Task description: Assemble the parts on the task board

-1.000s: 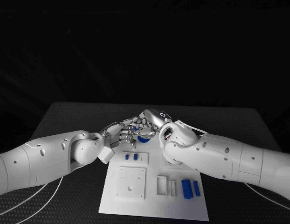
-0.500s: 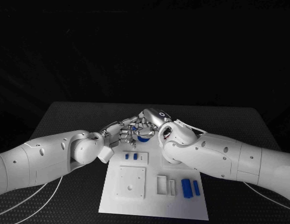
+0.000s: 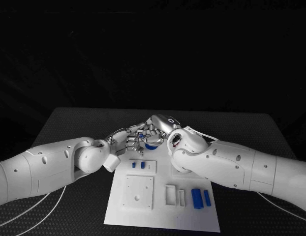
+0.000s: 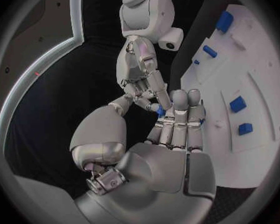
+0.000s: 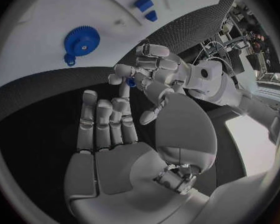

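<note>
Two hands fingertip to fingertip above the far end of the white board [image 3: 160,216], on a black table [image 3: 75,123]. Left hand [image 3: 128,140] reaching in from one side, right hand [image 3: 160,129] from the other, knuckles close together. Between the fingertips, one small blue part [image 5: 131,82], touched by fingers of both hands; seen again from the left wrist [image 4: 160,110], wedged where the two sets of fingertips meet. Cannot tell which hand actually grips it and which merely touches it: in each wrist view the hand's own fingers [image 5: 109,119] appear long and nearly straight, side by side, and the other hand's fingers seem curled toward the part. Below the hands, flat on the board, a blue gear [image 5: 82,40] with a small tab at its rim, partly hidden under the fingers in the head view. Nearer the robot, two short blue pieces [image 3: 138,165] side by side on a raised white plate. Closer in, a white square block [image 3: 138,192], a narrow white frame [image 3: 170,194] beside it, and two longer blue bars [image 3: 201,198] parallel to each other, near the board's right edge, well apart from both hands.
</note>
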You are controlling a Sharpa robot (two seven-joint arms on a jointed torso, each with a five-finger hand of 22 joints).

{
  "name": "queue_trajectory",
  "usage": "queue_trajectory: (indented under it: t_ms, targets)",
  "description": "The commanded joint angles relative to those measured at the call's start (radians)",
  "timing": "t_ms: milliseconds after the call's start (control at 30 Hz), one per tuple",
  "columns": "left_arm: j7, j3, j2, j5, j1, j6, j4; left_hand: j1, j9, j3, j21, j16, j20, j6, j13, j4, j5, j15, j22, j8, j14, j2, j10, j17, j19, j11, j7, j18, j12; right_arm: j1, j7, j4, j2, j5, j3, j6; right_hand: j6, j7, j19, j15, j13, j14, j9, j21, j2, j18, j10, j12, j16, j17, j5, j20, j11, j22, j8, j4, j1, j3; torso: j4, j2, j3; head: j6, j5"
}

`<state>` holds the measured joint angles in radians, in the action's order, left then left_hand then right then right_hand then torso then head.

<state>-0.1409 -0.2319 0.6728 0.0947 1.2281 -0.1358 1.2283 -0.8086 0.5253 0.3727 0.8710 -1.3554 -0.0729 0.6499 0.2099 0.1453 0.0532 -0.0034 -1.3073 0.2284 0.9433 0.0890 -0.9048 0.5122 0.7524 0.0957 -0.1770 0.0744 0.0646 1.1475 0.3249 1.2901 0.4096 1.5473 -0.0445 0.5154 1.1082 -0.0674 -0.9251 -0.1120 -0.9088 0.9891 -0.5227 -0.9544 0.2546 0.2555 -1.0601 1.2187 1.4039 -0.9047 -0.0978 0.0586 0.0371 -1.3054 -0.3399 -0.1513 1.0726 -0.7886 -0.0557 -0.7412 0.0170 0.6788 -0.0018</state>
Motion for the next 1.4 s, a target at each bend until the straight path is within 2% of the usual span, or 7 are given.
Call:
queue_trajectory:
  t_ms: [33,300,633,867,1133,1267,1400]
  targets:
    - [-0.01,0.001,-0.002,-0.006,0.001,-0.022,0.006,-0.013,0.001,-0.009,-0.005,-0.003,-0.024,0.014,-0.004,-0.001,-0.004,0.004,-0.006,0.008,0.008,0.0,0.002,-0.001,0.0,0.017,-0.006,0.014,0.004,-0.001,-0.014,-0.004,0.004,-0.008,0.0,0.013,0.007,-0.002,0.0,0.004,-0.001,0.004,0.0,-0.007,-0.005,0.006,-0.008,-0.003,0.003,0.001,-0.042,0.005,0.0,0.0,0.002,-0.004,0.007,-0.012,-0.0003,0.0,0.0,0.0,0.0]
    - [0.002,0.0,-0.001,-0.025,0.001,0.0,-0.004,-0.018,0.0,-0.017,-0.006,-0.005,-0.018,0.022,-0.014,-0.004,-0.004,0.014,-0.008,0.013,0.006,0.002,-0.013,-0.001,0.002,0.028,-0.018,0.017,0.006,-0.001,-0.037,0.005,0.015,-0.021,0.0,0.029,0.009,-0.002,-0.003,0.004,-0.001,0.008,-0.003,-0.01,-0.008,0.006,-0.013,-0.003,0.005,0.001,-0.097,0.004,0.001,0.0,0.0,-0.01,-0.003,-0.014,-0.0008,0.0,-0.0003,0.0,-0.001]
    - [0.007,0.0,0.001,-0.034,0.001,0.01,-0.01,-0.025,-0.003,-0.019,-0.008,-0.007,-0.012,0.019,-0.022,-0.006,-0.004,0.021,-0.008,0.012,0.005,0.007,-0.016,-0.001,0.004,0.035,-0.015,0.022,0.004,-0.001,-0.05,0.014,0.026,-0.029,0.0,0.029,0.01,-0.001,-0.005,0.004,-0.001,0.009,-0.005,-0.012,-0.009,0.006,-0.014,-0.003,0.005,0.001,-0.107,0.004,0.001,0.0,-0.001,-0.012,-0.007,-0.01,-0.0012,0.0,-0.0002,0.001,0.0]
    - [-0.001,0.0,0.006,-0.042,0.001,0.061,-0.026,-0.048,-0.003,-0.014,-0.012,-0.01,-0.001,0.029,-0.027,-0.016,-0.003,0.03,-0.009,0.019,-0.002,0.009,-0.048,-0.001,0.007,0.043,-0.025,0.031,0.018,-0.001,-0.057,0.038,0.049,-0.035,0.0,0.029,0.009,-0.001,-0.005,0.004,-0.001,0.01,-0.005,-0.012,-0.009,0.006,-0.014,-0.003,0.005,0.002,-0.108,0.004,0.001,0.0,-0.001,-0.011,-0.011,-0.007,-0.0012,0.0,-0.0002,-0.002,0.001]
    - [-0.008,0.001,0.016,-0.065,0.001,0.12,-0.037,-0.146,0.001,0.025,-0.014,-0.01,0.001,0.059,-0.023,-0.081,-0.002,0.028,-0.006,0.052,0.006,0.039,-0.099,-0.007,0.028,0.041,-0.032,0.04,0.068,-0.001,-0.066,0.071,0.09,-0.042,0.0,0.029,0.009,-0.001,-0.005,0.004,-0.001,0.01,-0.005,-0.012,-0.01,0.006,-0.014,-0.003,0.005,0.002,-0.109,0.004,0.001,0.0,-0.001,-0.011,-0.012,-0.005,0.0013,0.0,-0.0006,-0.001,0.002]
    - [-0.004,0.001,0.017,-0.065,0.001,0.118,-0.033,-0.227,0.003,0.059,-0.017,-0.003,-0.002,0.075,-0.02,-0.144,0.001,0.023,-0.002,0.071,0.017,0.044,-0.117,-0.014,0.043,0.037,-0.03,0.039,0.093,-0.001,-0.069,0.071,0.097,-0.045,0.0,0.033,0.009,-0.001,-0.005,0.004,-0.001,0.01,-0.005,-0.012,-0.01,0.006,-0.014,-0.003,0.005,0.002,-0.11,0.004,0.001,0.0,-0.001,-0.011,-0.013,-0.005,0.0011,0.0,-0.0011,-0.001,0.003]
    - [-0.003,0.001,0.015,-0.062,0.001,0.127,-0.031,-0.303,0.004,0.096,-0.022,0.003,-0.004,0.094,-0.021,-0.219,0.035,0.019,0.003,0.095,0.036,0.036,-0.13,-0.021,0.057,0.033,-0.023,0.034,0.115,-0.001,-0.072,0.073,0.095,-0.046,0.0,0.034,0.009,-0.001,-0.005,0.004,-0.001,0.01,-0.005,-0.012,-0.01,0.006,-0.015,-0.003,0.005,0.002,-0.11,0.004,0.001,0.0,-0.001,-0.012,-0.013,-0.004,0.0004,0.0,-0.0016,0.0,0.002]
